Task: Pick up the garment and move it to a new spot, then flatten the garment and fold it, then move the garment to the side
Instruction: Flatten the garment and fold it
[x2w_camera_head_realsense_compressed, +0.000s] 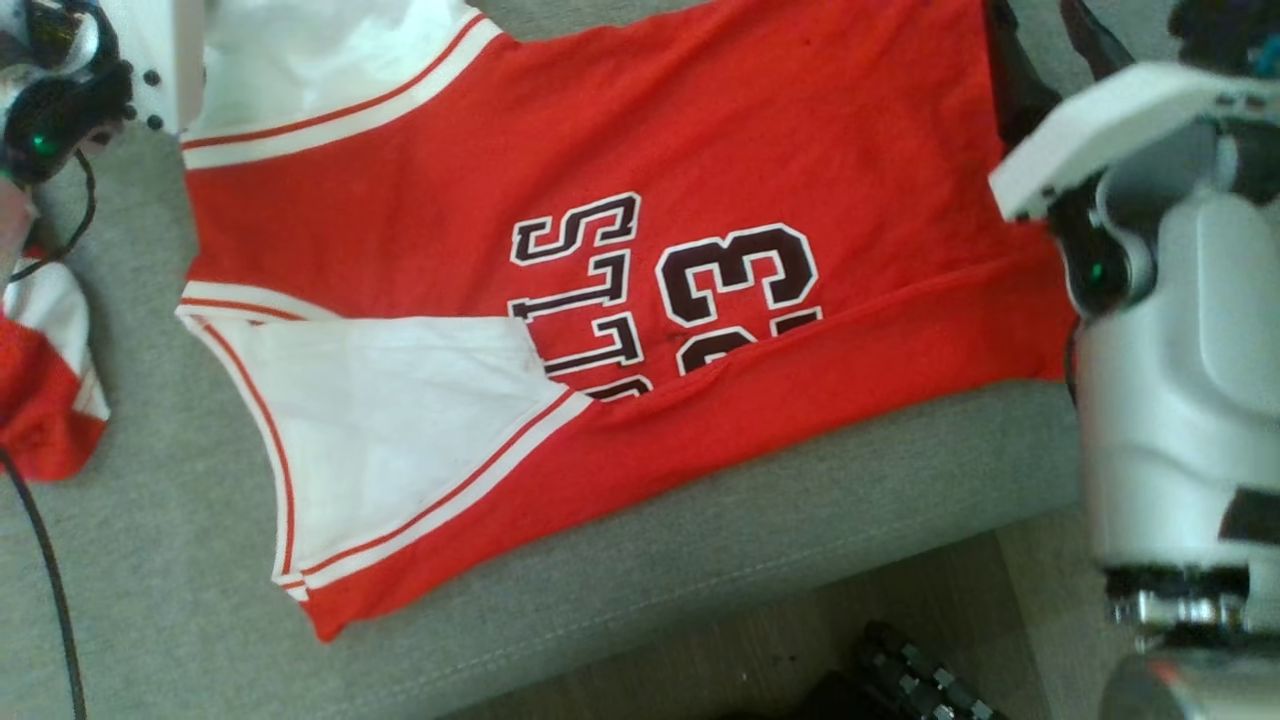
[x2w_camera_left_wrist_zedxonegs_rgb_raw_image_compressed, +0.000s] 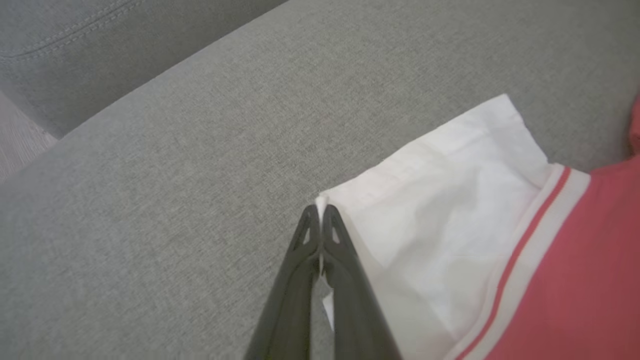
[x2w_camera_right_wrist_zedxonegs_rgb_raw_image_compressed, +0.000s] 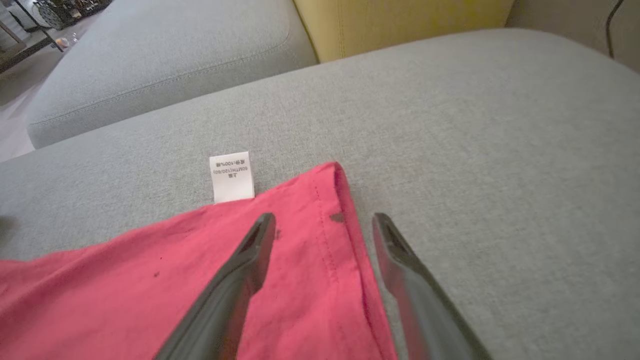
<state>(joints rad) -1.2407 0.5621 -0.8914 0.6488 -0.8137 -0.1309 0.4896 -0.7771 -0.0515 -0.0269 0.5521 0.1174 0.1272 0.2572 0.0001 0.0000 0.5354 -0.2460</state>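
Light was soft and even, shadows faint. White of the garment was nearly blown out in left wrist view. Head view was soft; right arm was blurred close-up. Wrist-view edges bowed.

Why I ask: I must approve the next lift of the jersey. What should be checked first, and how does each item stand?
1. Left gripper shut on the white sleeve corner: ok.
2. Right gripper shut on the jersey hem: not ok; its jaws stand open astride the red corner.
3. Care label clear of the right gripper: ok.
4. Jersey flat on the grey cushion: not ok; a red fold covers part of the lettering.
5. Left grip holds both sleeve layers: cannot tell.
6. Black cable apart from the jersey: ok.
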